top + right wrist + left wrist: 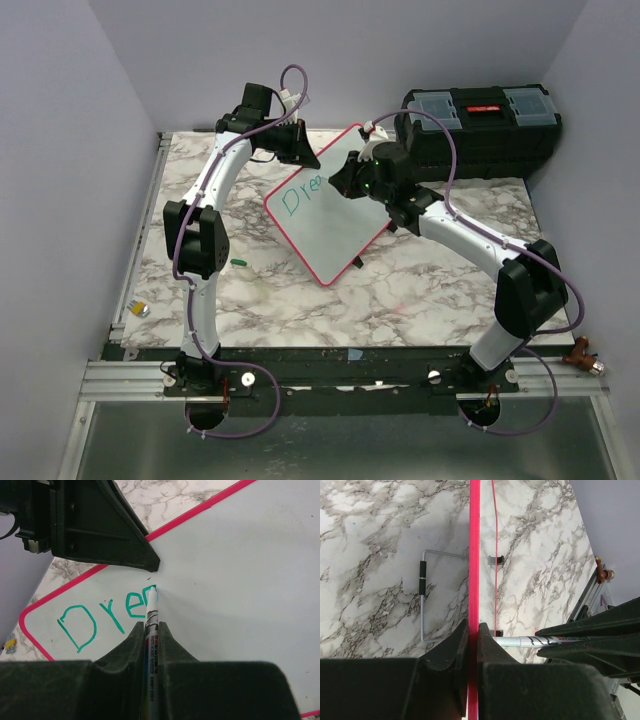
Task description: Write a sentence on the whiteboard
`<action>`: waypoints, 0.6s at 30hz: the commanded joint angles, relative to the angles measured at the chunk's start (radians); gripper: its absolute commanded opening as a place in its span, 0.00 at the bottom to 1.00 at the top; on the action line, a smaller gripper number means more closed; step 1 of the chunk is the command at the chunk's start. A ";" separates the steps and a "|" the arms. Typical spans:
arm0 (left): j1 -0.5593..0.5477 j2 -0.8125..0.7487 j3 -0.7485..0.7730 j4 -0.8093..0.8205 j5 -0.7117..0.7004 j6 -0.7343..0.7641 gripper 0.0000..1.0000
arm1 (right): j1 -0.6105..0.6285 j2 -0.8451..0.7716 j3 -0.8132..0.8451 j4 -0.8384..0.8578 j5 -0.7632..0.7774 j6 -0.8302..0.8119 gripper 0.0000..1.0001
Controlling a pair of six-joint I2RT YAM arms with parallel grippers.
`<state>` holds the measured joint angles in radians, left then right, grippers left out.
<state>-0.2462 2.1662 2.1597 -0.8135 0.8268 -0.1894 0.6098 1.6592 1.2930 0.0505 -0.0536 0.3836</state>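
Note:
The whiteboard with its red-pink rim is held tilted over the marble table. My left gripper is shut on its top rim, which the left wrist view shows edge-on as a red strip pinched between the jaws. My right gripper is shut on a white board marker, whose tip touches the board. The sentence reads "Dre" in green, plus a fresh stroke at the tip. The same letters show in the top view, just left of the right gripper.
A black toolbox stands at the back right, close behind the right arm. A small green cap lies on the marble left of the board. A bent wire stand shows behind the board. A small object sits at the table's left edge.

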 commanded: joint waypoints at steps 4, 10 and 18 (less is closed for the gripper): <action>-0.045 -0.016 0.011 -0.046 -0.002 0.053 0.00 | 0.005 0.008 -0.009 -0.018 0.002 -0.012 0.01; -0.045 -0.013 0.017 -0.045 -0.004 0.050 0.00 | 0.005 -0.009 -0.043 -0.023 -0.006 -0.014 0.01; -0.045 -0.014 0.018 -0.046 -0.006 0.049 0.00 | 0.005 -0.031 -0.070 -0.030 -0.002 -0.018 0.01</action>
<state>-0.2462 2.1662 2.1601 -0.8143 0.8230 -0.1890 0.6098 1.6432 1.2537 0.0589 -0.0540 0.3836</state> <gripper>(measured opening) 0.078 0.124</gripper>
